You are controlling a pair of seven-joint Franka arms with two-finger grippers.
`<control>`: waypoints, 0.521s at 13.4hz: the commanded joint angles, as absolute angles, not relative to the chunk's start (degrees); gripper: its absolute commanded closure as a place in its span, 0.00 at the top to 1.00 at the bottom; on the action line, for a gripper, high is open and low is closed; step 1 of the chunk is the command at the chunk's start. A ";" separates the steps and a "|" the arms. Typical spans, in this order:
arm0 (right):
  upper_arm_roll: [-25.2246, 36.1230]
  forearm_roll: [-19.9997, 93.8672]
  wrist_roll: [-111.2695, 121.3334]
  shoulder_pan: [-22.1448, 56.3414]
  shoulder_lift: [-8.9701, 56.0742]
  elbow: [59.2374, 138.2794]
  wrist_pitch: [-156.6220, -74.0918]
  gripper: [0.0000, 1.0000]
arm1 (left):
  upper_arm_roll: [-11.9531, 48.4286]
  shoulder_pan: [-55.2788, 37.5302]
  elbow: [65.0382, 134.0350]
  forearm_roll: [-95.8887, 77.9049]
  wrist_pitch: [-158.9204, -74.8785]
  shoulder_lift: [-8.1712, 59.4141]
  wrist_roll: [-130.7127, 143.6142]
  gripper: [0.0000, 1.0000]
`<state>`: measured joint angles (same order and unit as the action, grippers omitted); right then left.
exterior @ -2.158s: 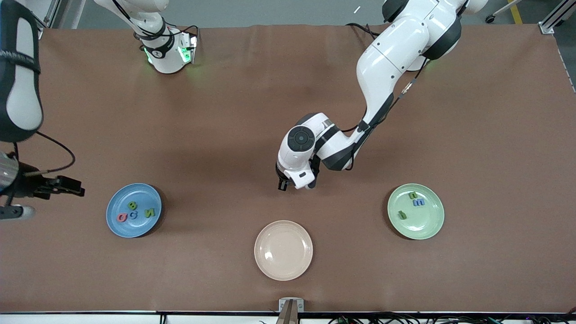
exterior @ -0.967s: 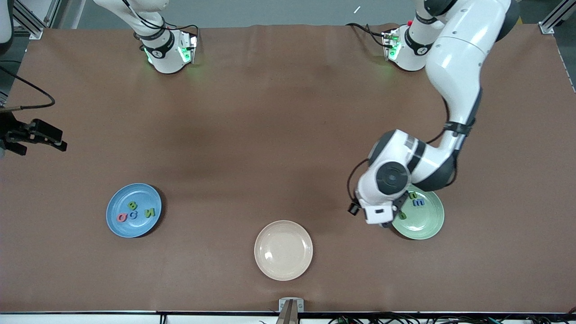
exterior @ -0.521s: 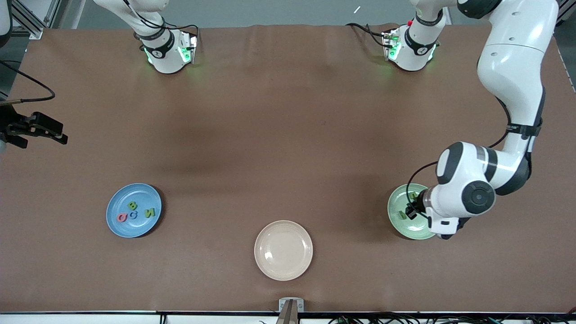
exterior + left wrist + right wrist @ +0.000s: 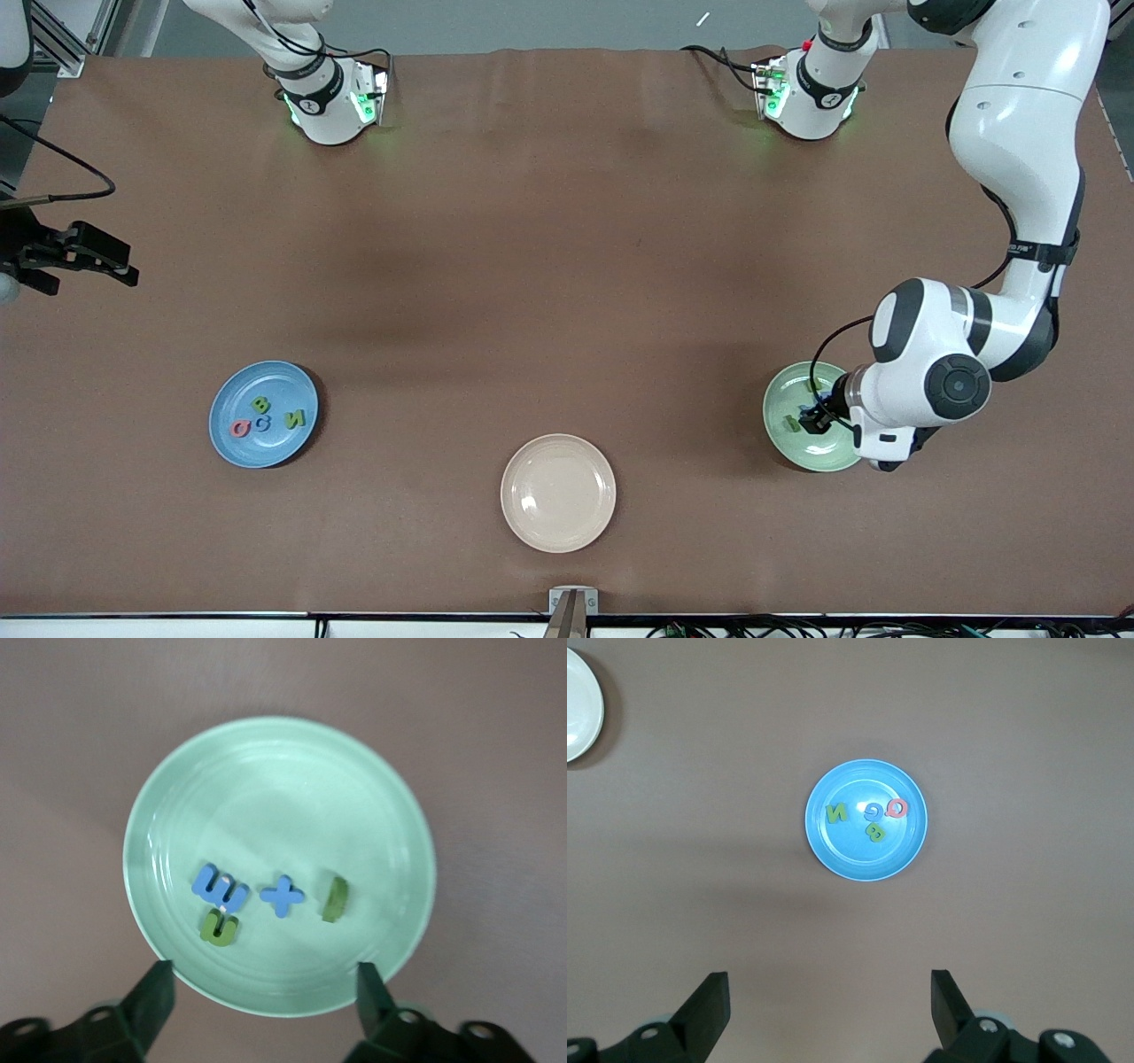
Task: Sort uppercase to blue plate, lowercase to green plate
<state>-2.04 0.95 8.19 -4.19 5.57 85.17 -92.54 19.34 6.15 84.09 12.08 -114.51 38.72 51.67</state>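
Foam lowercase [image 4: 282,896] letters lie on the glossy round green plate [image 4: 354,771].

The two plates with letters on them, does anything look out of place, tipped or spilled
One small oddity: on the green plate, the green d/p letter stands on edge, while the blue x and the others lie flat. The four capitals lie flat on the blue plate. Nothing has spilled onto the table.

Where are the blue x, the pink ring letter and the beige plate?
blue x [image 4: 282,896]: left wrist view, where its strokes cross.
pink ring letter [image 4: 897,807]: right wrist view, on its band.
beige plate [image 4: 558,493]: front view, bare middle.
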 commanded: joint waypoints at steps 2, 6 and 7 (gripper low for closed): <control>1.14 0.35 7.38 -2.37 3.43 86.39 -91.68 1.00 | 19.51 6.59 83.95 12.13 -112.34 29.46 41.76 1.00; 2.72 1.67 8.53 -2.46 -1.92 89.98 -87.71 1.00 | 20.12 8.61 83.50 11.17 -105.76 20.68 32.99 1.00; 2.72 1.67 8.53 -2.46 -4.20 92.35 -88.15 1.00 | 20.13 8.61 83.58 11.08 -103.30 18.22 31.22 1.00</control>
<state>2.26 1.15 8.40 -3.06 1.63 86.06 -87.13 19.40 7.23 82.27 11.94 -106.96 22.81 35.65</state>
